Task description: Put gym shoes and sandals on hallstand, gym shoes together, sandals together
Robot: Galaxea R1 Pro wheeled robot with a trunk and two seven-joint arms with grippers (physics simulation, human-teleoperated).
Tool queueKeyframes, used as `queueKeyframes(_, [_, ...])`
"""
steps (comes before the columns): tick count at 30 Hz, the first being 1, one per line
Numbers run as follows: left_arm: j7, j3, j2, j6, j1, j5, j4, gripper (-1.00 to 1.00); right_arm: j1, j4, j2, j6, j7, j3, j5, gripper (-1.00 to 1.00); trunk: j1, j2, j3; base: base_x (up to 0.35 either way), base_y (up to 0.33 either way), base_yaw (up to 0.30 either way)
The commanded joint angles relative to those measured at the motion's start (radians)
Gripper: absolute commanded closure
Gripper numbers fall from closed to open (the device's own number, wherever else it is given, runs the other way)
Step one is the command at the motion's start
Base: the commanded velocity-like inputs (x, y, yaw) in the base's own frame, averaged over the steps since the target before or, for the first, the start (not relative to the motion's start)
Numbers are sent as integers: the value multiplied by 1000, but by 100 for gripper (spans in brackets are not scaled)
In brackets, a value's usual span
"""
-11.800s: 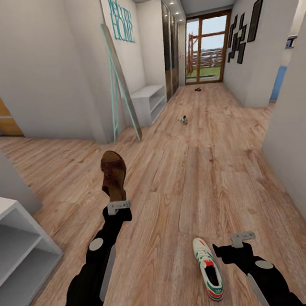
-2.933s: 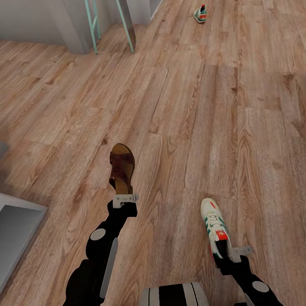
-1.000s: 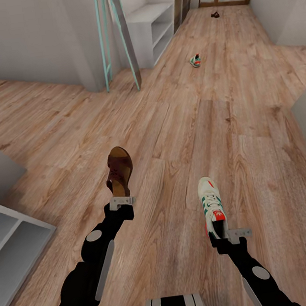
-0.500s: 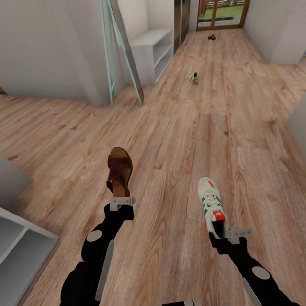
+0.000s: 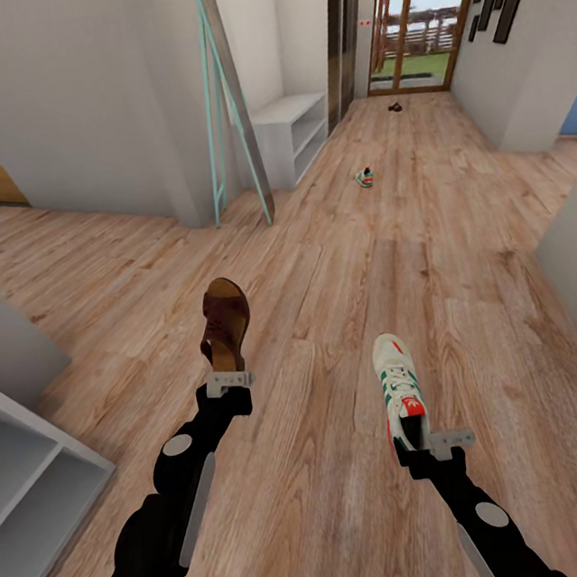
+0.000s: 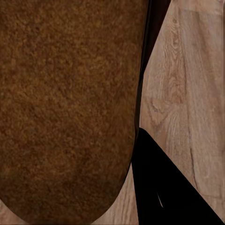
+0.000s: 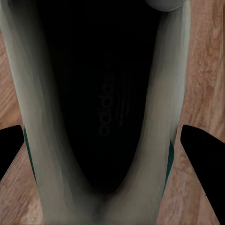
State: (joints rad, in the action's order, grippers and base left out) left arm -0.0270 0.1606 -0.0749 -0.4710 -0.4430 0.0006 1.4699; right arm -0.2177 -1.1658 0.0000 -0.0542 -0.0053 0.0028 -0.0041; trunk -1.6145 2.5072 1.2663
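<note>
- At the near left, the pale grey-white open-shelved unit (image 5: 30, 468) shows a corner and two shelf levels; I judge it the hallstand, since the plain low white two-shelf bench (image 5: 291, 133) stands far up the corridor beside a leaning mint-green framed mirror (image 5: 228, 105).
- The left gripper (image 5: 225, 383) pinches the heel end of a dark brown leather open-toe sandal (image 5: 224, 324), toe pointing away, held above the light brown wood-plank corridor floor (image 5: 322, 266). In the left wrist view the sandal's brown sole (image 6: 65, 108) sits close against the camera; the jaws look closed on it, though their exact gap cannot be told.
- The right gripper (image 5: 434, 442) grips the heel of a white low gym shoe with green stripes and red-orange accents (image 5: 399, 389). In the right wrist view the shoe's dark opening (image 7: 105, 93) sits between the two black fingers (image 7: 199, 159), which press on its sides.
- The second gym shoe (image 5: 364, 177) lies on the floor mid-corridor; the second sandal (image 5: 395, 108) lies far off near the glazed door.
- To do this step well: turn the base left toward the hallstand slowly, keep both shoes level, and leave room beside each for its mate.
</note>
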Motion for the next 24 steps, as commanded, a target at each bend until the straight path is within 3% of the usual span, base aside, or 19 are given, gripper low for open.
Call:
queueKeyframes(1, [-5,-1,0,-6,0,-4,1,100,0,-2,0,-6,-1,0,0,100,1,0,-5,0,0,0])
queueKeyframes(7, [-5,-1,0,-6,0,-4,1,100,0,-2,0,-6,-1,0,0,100,3,-1,-38,0,0,0])
queueKeyframes(19, [-5,-1,1,-6,0,-4,1,100,0,-2,0,-6,-1,0,0,100,3,-1,-56,-5,-1,0])
queueKeyframes(24, [-5,-1,4,-6,0,-5,1,100,0,-2,0,-6,-1,0,0,100,3,-1,-57,-208,-99,0])
